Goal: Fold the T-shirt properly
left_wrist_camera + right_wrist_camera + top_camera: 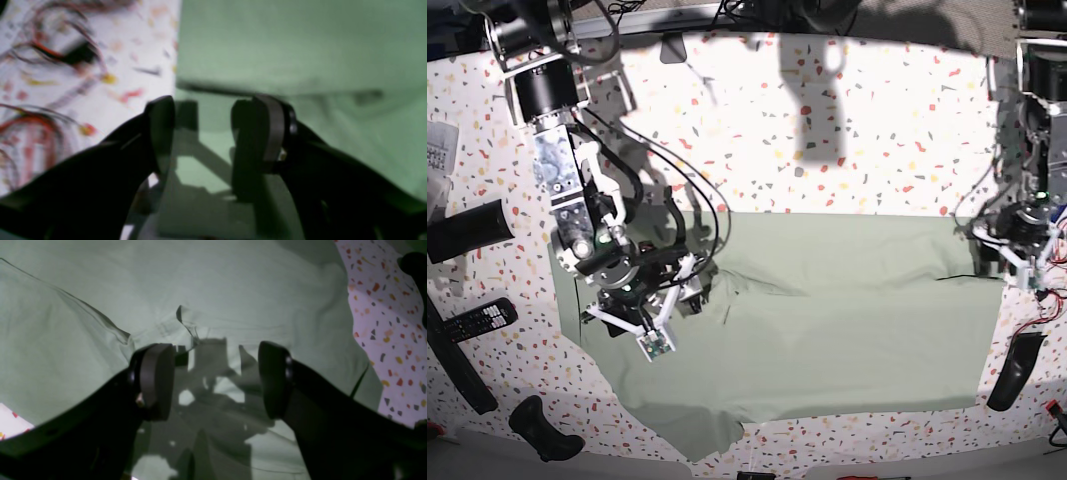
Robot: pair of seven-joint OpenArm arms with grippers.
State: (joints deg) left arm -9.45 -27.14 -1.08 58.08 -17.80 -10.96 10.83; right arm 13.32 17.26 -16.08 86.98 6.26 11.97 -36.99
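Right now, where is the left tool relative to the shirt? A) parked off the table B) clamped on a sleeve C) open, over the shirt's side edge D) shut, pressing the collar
C: in the left wrist view the left tool stands open with nothing between its fingers, above the T-shirt where its edge meets the speckled table.

— What's under me?
— A white terrazzo-speckled worktop [857,150].
— And lying on it?
— The pale sage-green cloth T-shirt [847,320], spread wide and rumpled near my right side; a black remote control [475,320] and a dark cylinder [467,230] beside it; red and black wires [40,50] at the far edge.
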